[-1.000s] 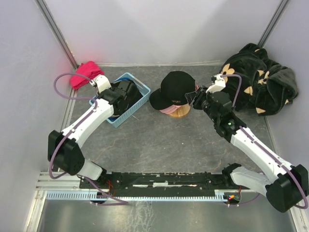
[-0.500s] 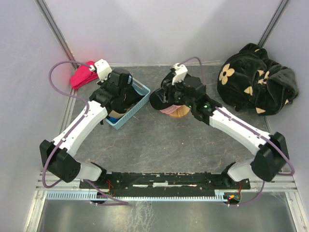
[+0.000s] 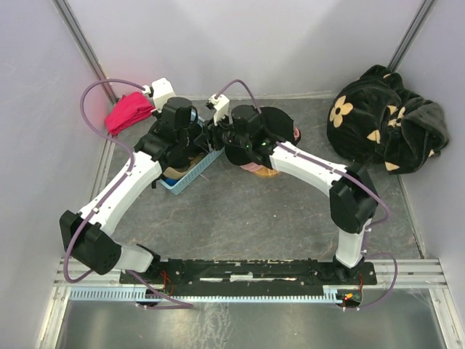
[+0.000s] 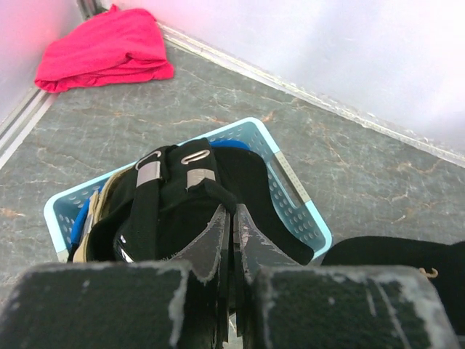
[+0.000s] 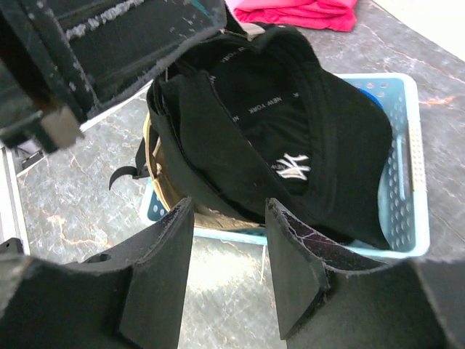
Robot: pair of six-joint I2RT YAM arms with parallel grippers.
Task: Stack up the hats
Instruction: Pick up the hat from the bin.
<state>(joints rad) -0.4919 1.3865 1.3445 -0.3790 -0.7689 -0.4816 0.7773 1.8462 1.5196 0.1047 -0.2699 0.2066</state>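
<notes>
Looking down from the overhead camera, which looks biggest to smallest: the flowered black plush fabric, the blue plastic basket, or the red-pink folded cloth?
1. Black plush fabric with beige flowers
2. Light blue plastic basket, mostly covered, so less sure
3. Red-pink cloth bundle

**Two white-and-black arms on a black rail**

The left arm [image 3: 123,185] and right arm [image 3: 312,166] have white link shells and bulky black joint housings, and are bolted to a black base rail [image 3: 247,270]. A purple cable [image 3: 94,98] loops along each arm to a small white block [image 3: 161,91] at the wrist. The left claw [image 4: 231,240] and right claw [image 5: 229,209] have black fingers, scuffed pale along their edges.
</notes>
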